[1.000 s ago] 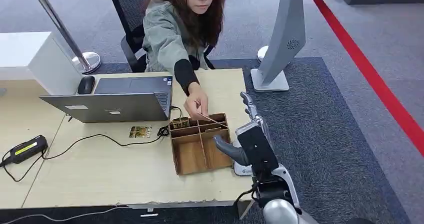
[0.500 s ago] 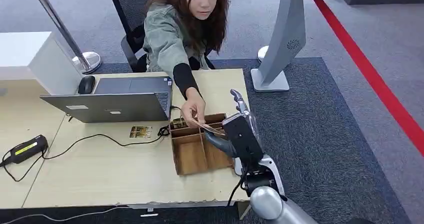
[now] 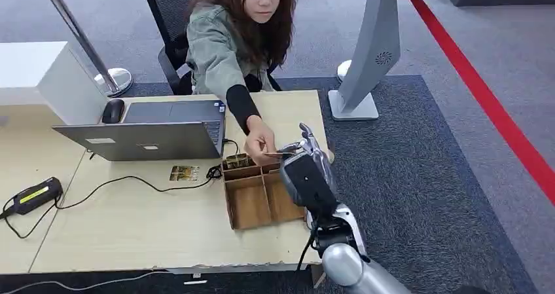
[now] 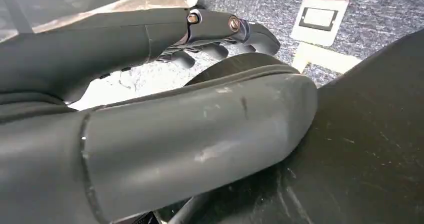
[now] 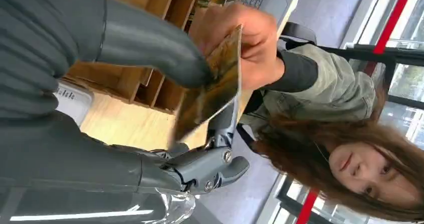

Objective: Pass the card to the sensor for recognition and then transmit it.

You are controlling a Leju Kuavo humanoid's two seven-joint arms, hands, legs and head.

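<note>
A person across the table holds out a brownish card (image 3: 283, 153) over the divided cardboard box (image 3: 252, 205). My right hand (image 3: 306, 168) is raised at it, its back toward the head camera. In the right wrist view the card (image 5: 212, 92) stands between my thumb (image 5: 150, 44) and my fingers (image 5: 220, 129). The thumb tip touches its face, and the person's hand (image 5: 247, 49) still grips its far edge. The white sensor (image 5: 72, 102) lies on the table by the box, under my hand. My left hand (image 4: 165, 99) hangs by my side, holding nothing, fingers loosely apart.
A laptop (image 3: 147, 133) with a mouse (image 3: 112, 110) stands at the table's back left. A second card (image 3: 184, 173), a black cable and a power adapter (image 3: 31, 196) lie in front of it. A white kiosk stand (image 3: 366, 58) rises on the carpet to the right.
The person lifted the card out of the box and held it toward me. My right hand sank and moved left to it, and the thumb closed in onto the card.
</note>
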